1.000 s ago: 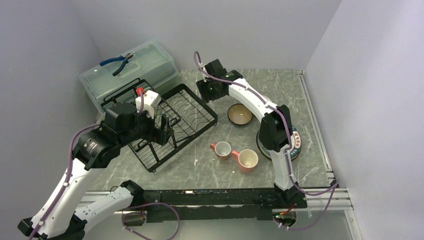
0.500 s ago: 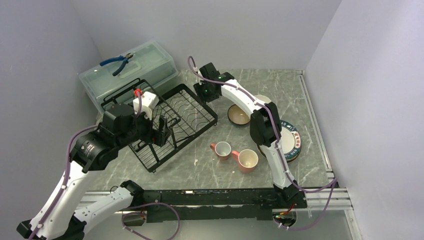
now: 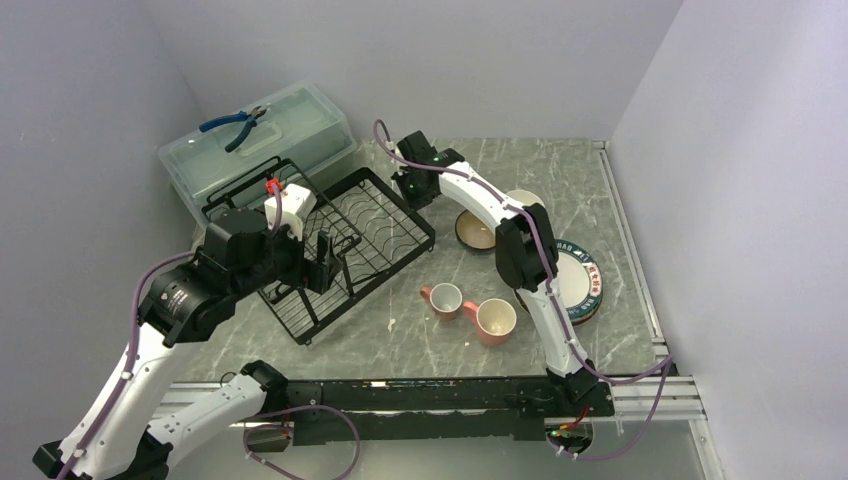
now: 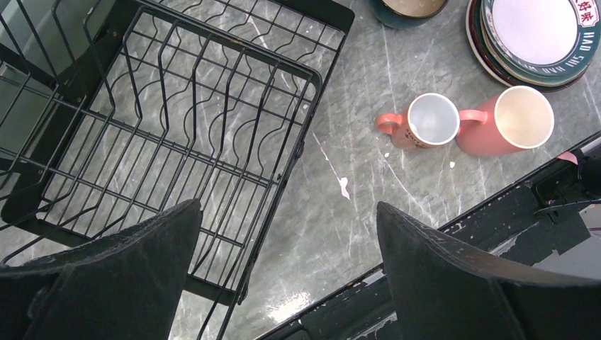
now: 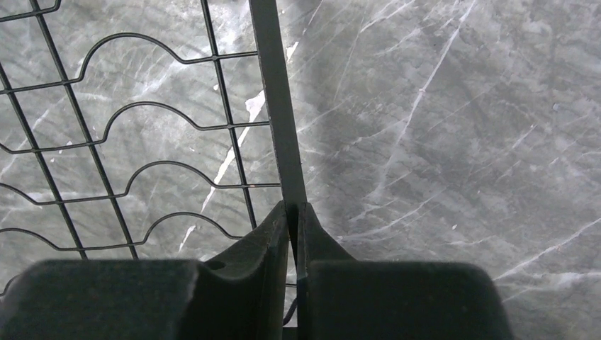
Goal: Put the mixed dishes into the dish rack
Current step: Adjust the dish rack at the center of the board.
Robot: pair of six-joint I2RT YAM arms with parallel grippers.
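A: Starting with the right gripper [image 5: 293, 212]. Pinched shut on the flat rim bar of the rectangular black wire dish rack [image 5: 142, 142], far right side going by the overhead view. Fingers [image 5: 241, 248] pressed against the bar from both sides, no real gap.

B: Yep, same read. And the left gripper [image 4: 287, 210]? Spread wide, gripping nothing, just hanging over the near edge of that rack.

A: Rack flat on the grey marble-look table [image 3: 560, 180], right up beside the translucent pale green lidded plastic box [image 3: 300, 120] with blue-handled pliers [image 3: 232, 127] lying on top.

B: Dishes all out on the table to the right of the rack. Smaller pink mug [image 4: 432, 120] and bigger pink mug [image 4: 521, 120] upright, just beside each other, handles pointing left. Past them, a stack of large round plates [image 4: 538, 71], white one with a teal lettered rim on top. Dark bowl with a cream inside [image 3: 478, 232] near the stack, close to the rack's right corner.
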